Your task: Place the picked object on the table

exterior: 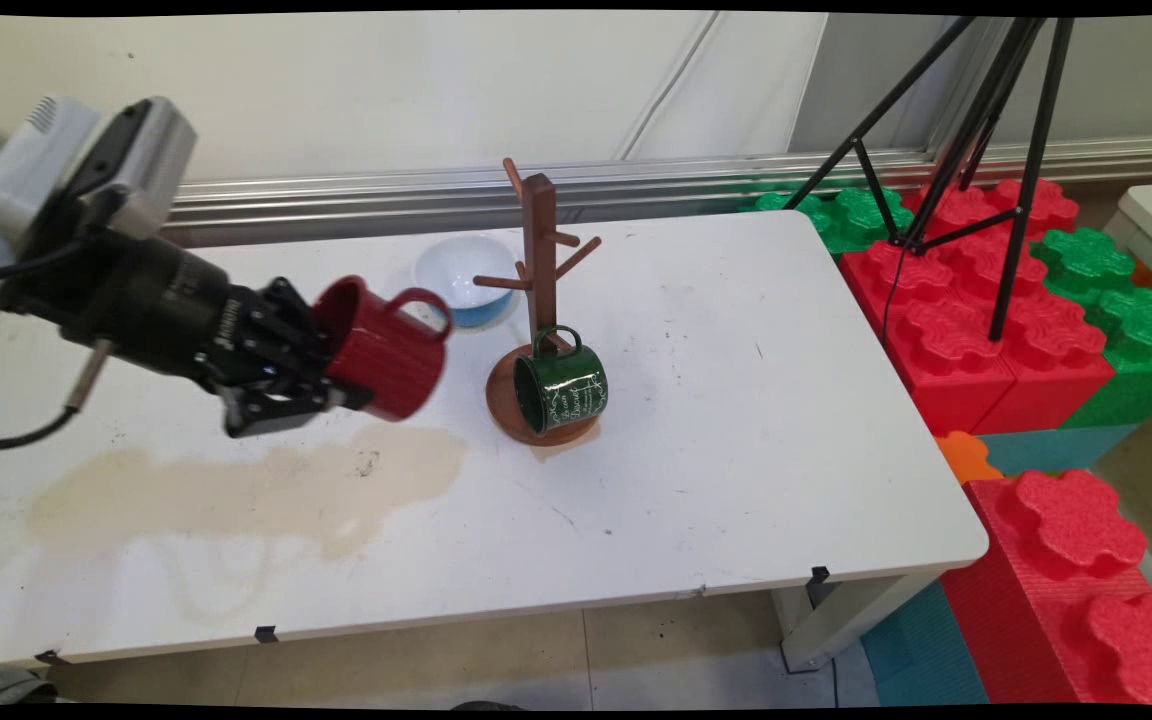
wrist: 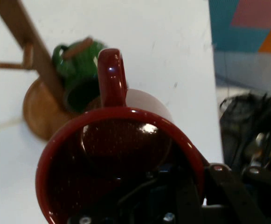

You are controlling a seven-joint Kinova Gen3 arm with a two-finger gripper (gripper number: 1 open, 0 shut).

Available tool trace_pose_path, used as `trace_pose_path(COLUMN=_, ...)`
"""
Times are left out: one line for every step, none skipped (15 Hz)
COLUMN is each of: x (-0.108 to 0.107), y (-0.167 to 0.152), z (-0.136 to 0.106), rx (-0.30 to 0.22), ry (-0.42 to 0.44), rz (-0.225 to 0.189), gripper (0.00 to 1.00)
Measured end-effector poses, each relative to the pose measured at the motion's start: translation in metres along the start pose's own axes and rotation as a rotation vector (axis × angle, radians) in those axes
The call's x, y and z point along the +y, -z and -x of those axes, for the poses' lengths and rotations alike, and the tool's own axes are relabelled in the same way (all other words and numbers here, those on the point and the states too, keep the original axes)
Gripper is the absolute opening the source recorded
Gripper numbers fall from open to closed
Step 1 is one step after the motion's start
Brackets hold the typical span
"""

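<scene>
My gripper point(exterior: 336, 375) is shut on the rim of a red mug point(exterior: 386, 350), held on its side above the table with the handle pointing up. In the hand view the red mug point(wrist: 121, 163) fills the lower frame, one finger inside its mouth. To the mug's right stands a brown wooden mug tree point(exterior: 539, 300) on a round base. A green mug point(exterior: 563, 387) hangs by its handle from a low peg of the tree; the green mug point(wrist: 79, 74) and tree point(wrist: 37, 70) show beyond the red mug.
A white and blue bowl point(exterior: 464, 275) sits behind the tree. The tan shadow of my arm and the mug spreads over the white table point(exterior: 736, 450). Red and green foam blocks point(exterior: 1016, 330) and a black tripod point(exterior: 996, 130) stand off the right edge.
</scene>
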Motion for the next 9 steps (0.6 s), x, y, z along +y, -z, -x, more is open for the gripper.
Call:
trace_pose_path(x=-0.003, y=0.004, z=0.004, rx=-0.022, ry=-0.015, rz=-0.007, gripper=0.00)
trace_pose_path(x=-0.006, y=0.007, z=0.006, rx=-0.038, ry=-0.025, rz=-0.013, gripper=0.00)
trace_pose_path(x=-0.011, y=0.010, z=0.010, rx=-0.061, ry=-0.038, rz=-0.023, gripper=0.00)
trace_pose_path(x=-0.014, y=0.012, z=0.012, rx=-0.077, ry=-0.046, rz=-0.032, gripper=0.00)
trace_pose_path(x=-0.020, y=0.014, z=0.014, rx=-0.101, ry=-0.056, rz=-0.044, gripper=0.00)
trace_pose_path(x=-0.027, y=0.015, z=0.017, rx=-0.130, ry=-0.066, rz=-0.057, gripper=0.00)
trace_pose_path(x=-0.034, y=0.015, z=0.020, rx=-0.158, ry=-0.075, rz=-0.069, gripper=0.00)
trace_pose_path(x=-0.040, y=0.014, z=0.021, rx=-0.181, ry=-0.084, rz=-0.080, gripper=0.00)
trace_pose_path(x=-0.047, y=0.013, z=0.023, rx=-0.207, ry=-0.094, rz=-0.093, gripper=0.00)
